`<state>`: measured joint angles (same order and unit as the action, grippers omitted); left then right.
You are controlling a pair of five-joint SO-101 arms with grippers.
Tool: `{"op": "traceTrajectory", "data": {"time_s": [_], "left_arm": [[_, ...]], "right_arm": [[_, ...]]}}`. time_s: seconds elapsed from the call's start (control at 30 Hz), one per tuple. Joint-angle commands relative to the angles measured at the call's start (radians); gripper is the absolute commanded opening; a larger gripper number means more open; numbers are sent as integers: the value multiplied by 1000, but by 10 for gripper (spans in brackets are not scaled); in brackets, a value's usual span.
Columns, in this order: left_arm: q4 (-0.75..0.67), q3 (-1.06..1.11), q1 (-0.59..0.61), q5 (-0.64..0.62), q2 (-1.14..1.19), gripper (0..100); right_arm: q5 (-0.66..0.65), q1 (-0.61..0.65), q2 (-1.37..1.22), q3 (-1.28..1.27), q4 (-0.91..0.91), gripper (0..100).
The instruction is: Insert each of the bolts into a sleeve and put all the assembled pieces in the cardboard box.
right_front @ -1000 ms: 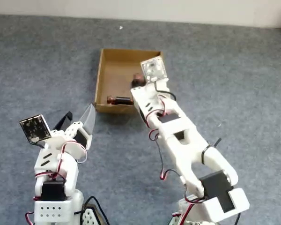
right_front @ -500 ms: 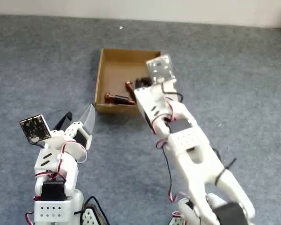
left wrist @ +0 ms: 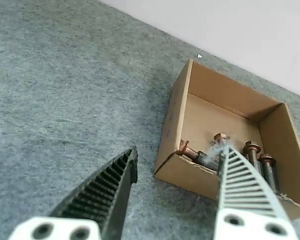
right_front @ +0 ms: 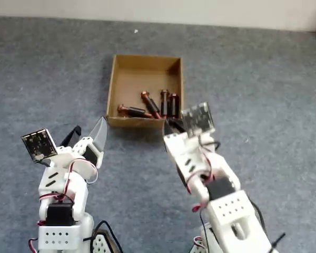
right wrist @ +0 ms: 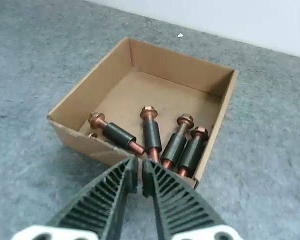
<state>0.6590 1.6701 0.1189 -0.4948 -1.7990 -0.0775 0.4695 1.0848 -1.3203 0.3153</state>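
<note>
The cardboard box [right_front: 112, 89] sits toward the far edge of the table [right_front: 253, 79], roughly midway along it. Four assembled pieces [right wrist: 151, 132] and at least one more, mostly hidden, lie on its floor, bunched against the near wall. Three of them lie side by side toward the near right corner with their heads pointing to the far wall. The fourth lies slanted nearer the near left corner. Judge this cluster to be the result of drops made just over the near wall, the shortest reach for either arm. Note the right gripper [right wrist: 139, 172]: it hangs just outside the near wall by the near right corner, with its jaws drawn almost together and nothing between them. This is a withdrawn posture consistent with a completed delivery. The left gripper [left wrist: 178, 152] is parked off the near left corner, clear of the cardboard, with its jaws spread wide and nothing held. From there it does not obstruct the other arm. Compare with one second earlier. The right arm was then stretched out over the box, with its gripper above the near right part and covering most of the contents. It has since retracted toward its base, and four pieces are exposed. The left arm has not shifted. No loose bolt or sleeve lies on the table, so you may judge the task essentially complete.
</note>
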Motion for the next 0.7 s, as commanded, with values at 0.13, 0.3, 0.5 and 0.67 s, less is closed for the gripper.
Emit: {"op": "traceTrajectory", "data": {"time_s": [0.13,0.3,0.5,0.67], "left_arm": [[-3,1,-45,14,-2,274],[2,-19,-88,146,-2,274],[2,25,-104,348,-2,274],[81,27,-102,358,-2,274]], "right_arm": [[-6,-13,269,-216,4,5],[-6,-48,404,-366,4,5],[-8,-134,529,-470,50,5],[-6,-143,601,-479,232,5]]}}
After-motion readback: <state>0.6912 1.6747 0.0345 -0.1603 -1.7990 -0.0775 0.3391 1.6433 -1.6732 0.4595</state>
